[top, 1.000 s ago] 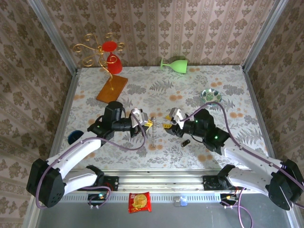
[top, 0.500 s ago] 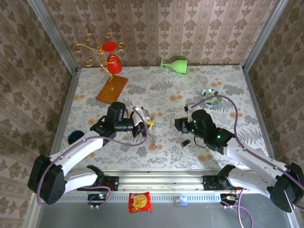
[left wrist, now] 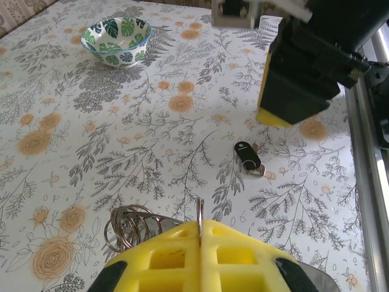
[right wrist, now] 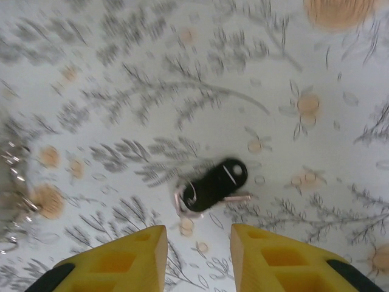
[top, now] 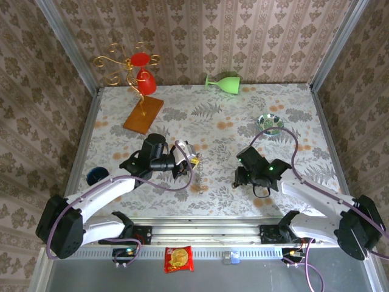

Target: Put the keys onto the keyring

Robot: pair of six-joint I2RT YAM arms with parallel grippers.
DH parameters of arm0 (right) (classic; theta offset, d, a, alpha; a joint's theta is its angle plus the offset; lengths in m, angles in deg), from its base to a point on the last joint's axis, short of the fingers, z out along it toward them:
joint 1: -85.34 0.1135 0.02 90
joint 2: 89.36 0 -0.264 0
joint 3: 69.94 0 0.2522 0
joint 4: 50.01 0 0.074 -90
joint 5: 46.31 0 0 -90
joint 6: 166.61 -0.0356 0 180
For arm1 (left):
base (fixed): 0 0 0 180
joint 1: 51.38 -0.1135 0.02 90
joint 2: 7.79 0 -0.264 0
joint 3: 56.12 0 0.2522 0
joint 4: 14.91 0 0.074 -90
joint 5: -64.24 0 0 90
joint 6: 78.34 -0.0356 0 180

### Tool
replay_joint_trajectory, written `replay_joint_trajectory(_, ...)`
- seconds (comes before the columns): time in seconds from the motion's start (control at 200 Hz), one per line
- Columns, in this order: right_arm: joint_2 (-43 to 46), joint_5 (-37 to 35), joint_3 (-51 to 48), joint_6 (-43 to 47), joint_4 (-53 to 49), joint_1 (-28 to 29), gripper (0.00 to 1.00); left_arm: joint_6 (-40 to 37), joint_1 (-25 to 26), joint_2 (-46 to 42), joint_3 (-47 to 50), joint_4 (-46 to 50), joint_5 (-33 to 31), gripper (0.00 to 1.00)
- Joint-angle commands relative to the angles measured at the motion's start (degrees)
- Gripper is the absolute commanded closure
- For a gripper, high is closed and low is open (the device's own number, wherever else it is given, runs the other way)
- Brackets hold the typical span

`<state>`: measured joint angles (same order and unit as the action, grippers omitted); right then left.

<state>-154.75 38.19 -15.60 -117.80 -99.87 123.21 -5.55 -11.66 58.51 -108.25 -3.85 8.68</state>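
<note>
Lying on the table (right wrist: 316, 182), a key (right wrist: 211, 181) sits just beyond the right gripper's (right wrist: 197, 236) spread fingers, apart from them; the left gripper (left wrist: 200, 227), pressed together, pinches the keyring's (left wrist: 200, 212) edge.

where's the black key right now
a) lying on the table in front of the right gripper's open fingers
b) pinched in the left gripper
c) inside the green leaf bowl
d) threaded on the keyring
A: the black key lies flat on the table, untouched, ahead of the open gap of the right gripper; the left gripper pinches the keyring.
</note>
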Motion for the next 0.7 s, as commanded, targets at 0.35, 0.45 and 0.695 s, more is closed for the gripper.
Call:
replay_joint_trajectory(0.35,-16.28,7.01,4.36,2.69,2.76,0.17,0.67,-3.00,1.49,-1.09,0.59,-2.51,-0.13,1.00)
replay_joint_trajectory(0.45,-18.38,5.59,5.20,2.58,3.31,0.19,0.67,-3.35,1.73,-1.00,0.49,-2.32,-0.10,1.00)
replay_joint_trajectory(0.695,-21.42,2.34,6.45,2.35,3.57,0.17,0.66,-4.27,2.02,-1.39,0.48,-1.14,0.13,1.00)
